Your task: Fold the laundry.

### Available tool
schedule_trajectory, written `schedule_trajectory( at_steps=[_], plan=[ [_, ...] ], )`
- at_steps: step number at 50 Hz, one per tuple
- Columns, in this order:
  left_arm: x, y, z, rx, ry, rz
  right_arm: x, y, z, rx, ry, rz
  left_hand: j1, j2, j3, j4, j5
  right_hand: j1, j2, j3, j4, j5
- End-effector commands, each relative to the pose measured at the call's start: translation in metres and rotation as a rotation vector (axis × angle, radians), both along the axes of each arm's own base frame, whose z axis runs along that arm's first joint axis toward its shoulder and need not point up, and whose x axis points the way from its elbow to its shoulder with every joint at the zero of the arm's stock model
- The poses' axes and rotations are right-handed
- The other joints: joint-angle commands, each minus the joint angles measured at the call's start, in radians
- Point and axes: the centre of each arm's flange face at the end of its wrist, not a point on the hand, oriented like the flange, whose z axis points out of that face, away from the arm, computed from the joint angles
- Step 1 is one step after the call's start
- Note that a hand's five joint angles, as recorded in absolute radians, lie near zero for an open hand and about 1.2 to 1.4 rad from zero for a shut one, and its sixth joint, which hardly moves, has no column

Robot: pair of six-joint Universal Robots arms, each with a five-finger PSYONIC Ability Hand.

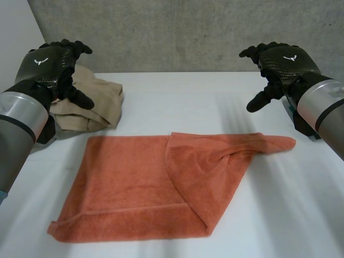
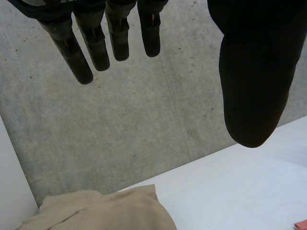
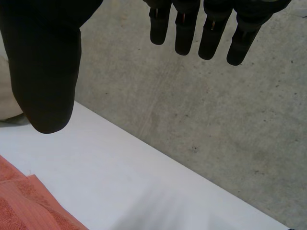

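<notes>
An orange towel (image 1: 134,185) lies on the white table (image 1: 204,102), its right side folded over toward the middle, with one corner (image 1: 282,143) trailing out to the right. A strip of the orange towel (image 3: 29,206) lies below my right hand's thumb. My left hand (image 1: 51,67) hovers raised at the far left, above a beige garment, fingers (image 2: 96,45) straight and thumb spread, holding nothing. My right hand (image 1: 279,62) hovers raised at the far right, beyond the towel's trailing corner, fingers (image 3: 206,28) straight and holding nothing.
A crumpled beige garment (image 1: 91,105) sits at the table's back left, below my left hand, and the beige garment (image 2: 105,211) also lies under that hand's fingertips. A grey concrete wall (image 1: 188,32) rises behind the table's far edge.
</notes>
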Motion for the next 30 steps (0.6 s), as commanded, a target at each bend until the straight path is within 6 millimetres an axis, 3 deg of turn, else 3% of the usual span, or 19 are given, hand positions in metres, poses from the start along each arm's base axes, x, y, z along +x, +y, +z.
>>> schedule_trajectory(
  at_steps=[1, 14, 18, 25, 30],
  plan=[
    [0.0, 0.0, 0.0, 0.001, 0.0, -0.002, 0.0, 0.0, 0.0, -0.004, 0.009, 0.003, -0.124, -0.12, -0.121, -0.129, -0.165, -0.117, -0.114, -0.125, -0.127, -0.162],
    [-0.001, -0.001, -0.002, 0.014, -0.015, -0.005, 0.006, 0.003, -0.003, 0.002, 0.016, 0.063, -0.089, -0.085, -0.086, -0.093, -0.13, -0.117, -0.114, -0.125, -0.127, -0.162],
    [0.001, 0.004, -0.011, 0.062, -0.086, -0.003, 0.011, 0.008, -0.008, -0.003, 0.066, 0.12, -0.065, -0.062, -0.062, -0.07, -0.107, -0.117, -0.114, -0.125, -0.127, -0.162],
    [0.009, 0.029, -0.06, 0.236, -0.383, -0.038, 0.016, 0.006, -0.036, -0.001, 0.236, 0.173, 0.084, 0.088, 0.087, 0.08, 0.043, -0.117, -0.114, -0.125, -0.127, -0.162],
    [0.015, 0.057, -0.098, 0.327, -0.598, -0.108, 0.017, 0.002, -0.059, 0.016, 0.361, 0.195, 0.111, 0.114, 0.114, 0.106, 0.069, -0.117, -0.114, -0.125, -0.127, -0.162]
  ],
)
